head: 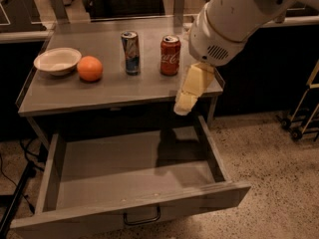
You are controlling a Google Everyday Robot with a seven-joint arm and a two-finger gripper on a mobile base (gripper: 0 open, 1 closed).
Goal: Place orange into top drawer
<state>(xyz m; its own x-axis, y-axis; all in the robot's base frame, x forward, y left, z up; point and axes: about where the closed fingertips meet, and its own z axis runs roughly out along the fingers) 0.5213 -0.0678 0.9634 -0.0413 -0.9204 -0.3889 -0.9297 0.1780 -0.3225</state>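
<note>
The orange sits on the grey tabletop at the left, next to a white bowl. The top drawer is pulled wide open below the table and is empty; its dark loop handle shows on the front. My gripper hangs from the big white arm over the table's front right edge, above the drawer's back right part. It holds nothing that I can see and is well to the right of the orange.
A blue can and a red cola can stand upright mid-table between the orange and my gripper. A wheeled cart stands on the speckled floor at the right. Cables run down at the left.
</note>
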